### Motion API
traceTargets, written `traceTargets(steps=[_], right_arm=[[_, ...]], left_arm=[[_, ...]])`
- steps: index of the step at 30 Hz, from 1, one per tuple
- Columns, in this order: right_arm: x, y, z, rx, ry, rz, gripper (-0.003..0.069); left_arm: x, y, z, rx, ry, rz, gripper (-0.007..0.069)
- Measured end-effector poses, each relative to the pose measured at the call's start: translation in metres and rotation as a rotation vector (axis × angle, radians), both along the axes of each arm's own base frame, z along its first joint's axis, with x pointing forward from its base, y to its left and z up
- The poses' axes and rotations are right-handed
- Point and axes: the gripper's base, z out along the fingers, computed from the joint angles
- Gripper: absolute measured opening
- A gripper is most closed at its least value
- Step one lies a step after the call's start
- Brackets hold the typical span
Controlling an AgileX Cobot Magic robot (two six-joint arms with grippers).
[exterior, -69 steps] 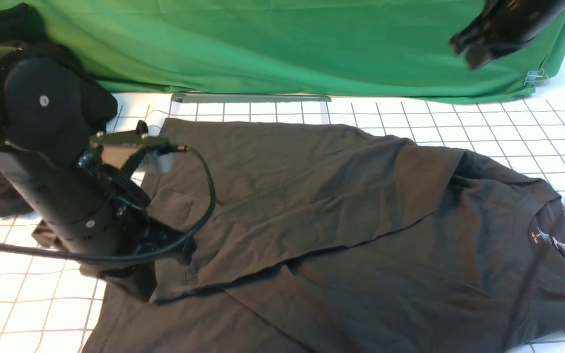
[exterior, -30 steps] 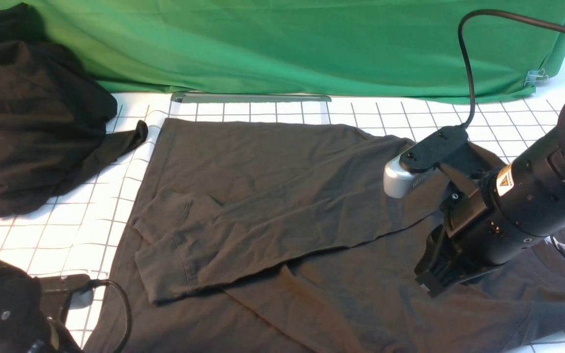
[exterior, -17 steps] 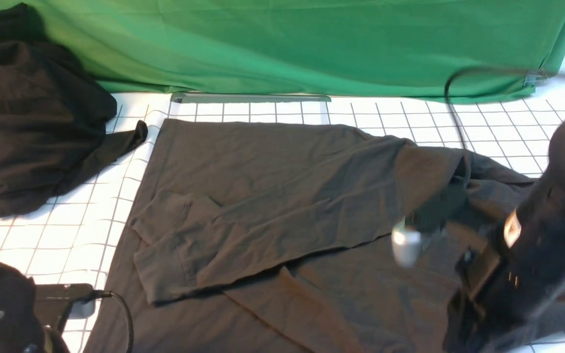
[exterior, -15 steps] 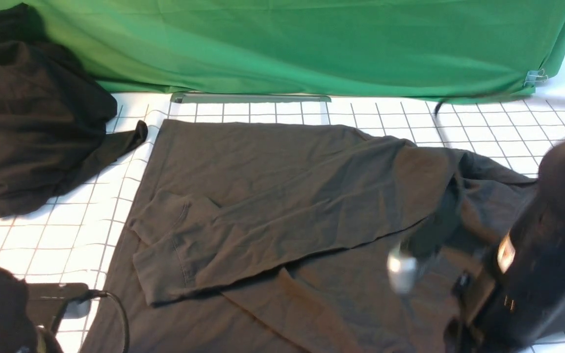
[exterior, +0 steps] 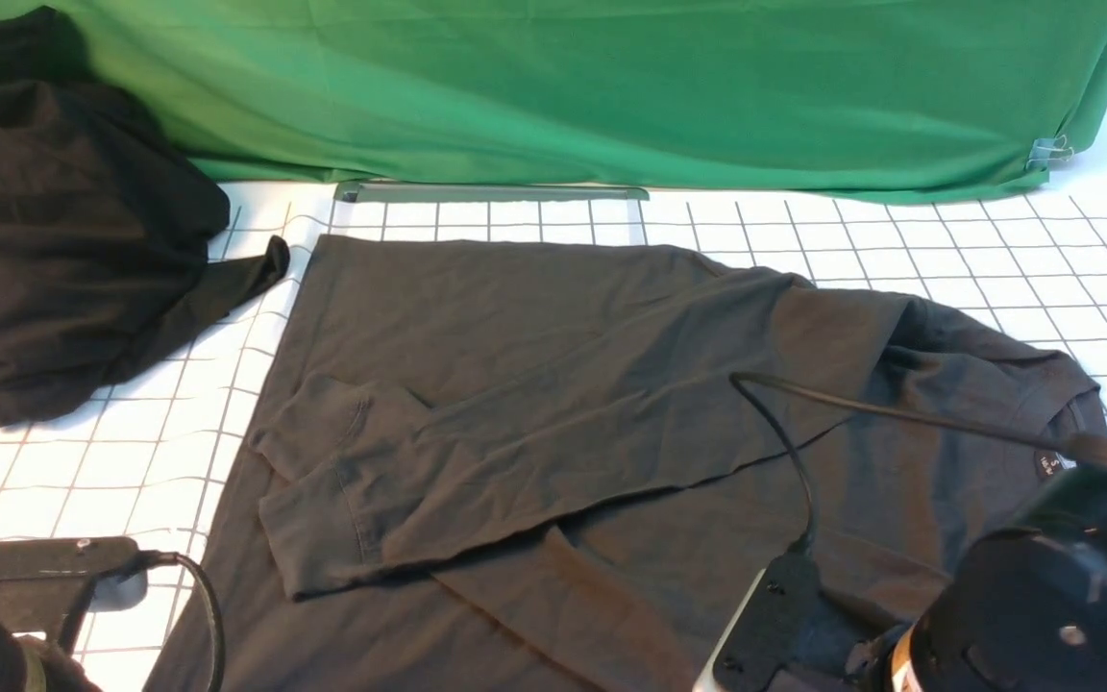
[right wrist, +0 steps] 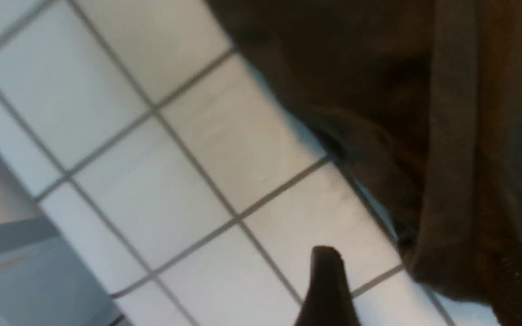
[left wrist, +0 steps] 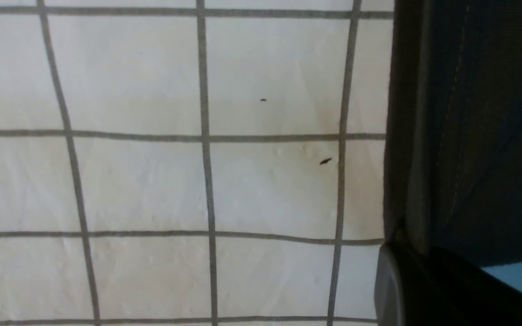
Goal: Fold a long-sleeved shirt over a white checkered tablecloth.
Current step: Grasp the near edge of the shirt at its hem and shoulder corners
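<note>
Shirt (exterior: 534, 384) matt creased cloth; tablecloth (exterior: 899, 240) smooth, perhaps cotton.

The white checkered tablecloth (exterior: 899, 259) is stretching flat from side to side. The long-sleeved shirt (exterior: 563, 384) is lying spread across its middle, collar toward the right, both sleeves folded over the body. A crumpled black garment (exterior: 63, 240) is sitting at the far left, its tip just beside the shirt's far corner. A green fabric (exterior: 611, 86) is resting along the far edge, a grey strip (exterior: 491, 192) lying just before it

Staged robot recording set: worktop covered by a white checkered tablecloth (exterior: 947, 259), green fabric backdrop (exterior: 611, 86) fastened with a binder clip (exterior: 1048, 151)
</note>
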Motion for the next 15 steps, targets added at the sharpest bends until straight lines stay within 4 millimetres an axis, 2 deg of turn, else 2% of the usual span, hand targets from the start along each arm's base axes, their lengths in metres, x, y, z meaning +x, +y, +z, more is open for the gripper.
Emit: traceTargets(steps=[3, 6, 7, 8, 9, 10, 12, 15], right_arm=[[0.003, 0.001, -0.013, -0.043, 0.017, 0.004, 0.0437], [0.005, 0.001, -0.017, -0.061, 0.018, 0.003, 0.0337], [0.006, 0.0, -0.017, -0.072, 0.009, 0.001, 0.02], [0.006, 0.0, -0.016, -0.073, 0.01, -0.002, 0.0166], [0.004, -0.001, -0.015, -0.077, 0.019, -0.01, 0.0084], [0.002, -0.002, -0.013, -0.086, 0.035, -0.013, 0.0055], [-0.003, -0.004, -0.008, -0.094, 0.053, -0.017, 0.0039], [-0.012, -0.011, 0.014, -0.069, 0.05, -0.017, 0.0031]], left_arm=[[0.0, 0.0, 0.0, 0.001, 0.002, 0.0, 0.0015], [-0.001, 0.001, 0.0, 0.006, 0.013, 0.0, 0.0015], [-0.003, 0.002, 0.0, 0.018, 0.039, 0.0, 0.0015], [-0.003, 0.002, 0.0, 0.018, 0.039, -0.001, 0.0015], [-0.006, 0.003, 0.0, 0.03, 0.065, -0.006, 0.0015], [-0.008, 0.004, 0.001, 0.035, 0.079, -0.011, 0.0015], [-0.011, 0.005, 0.003, 0.038, 0.087, -0.014, 0.0015], [-0.021, 0.008, 0.013, 0.026, 0.069, -0.011, 0.0015]])
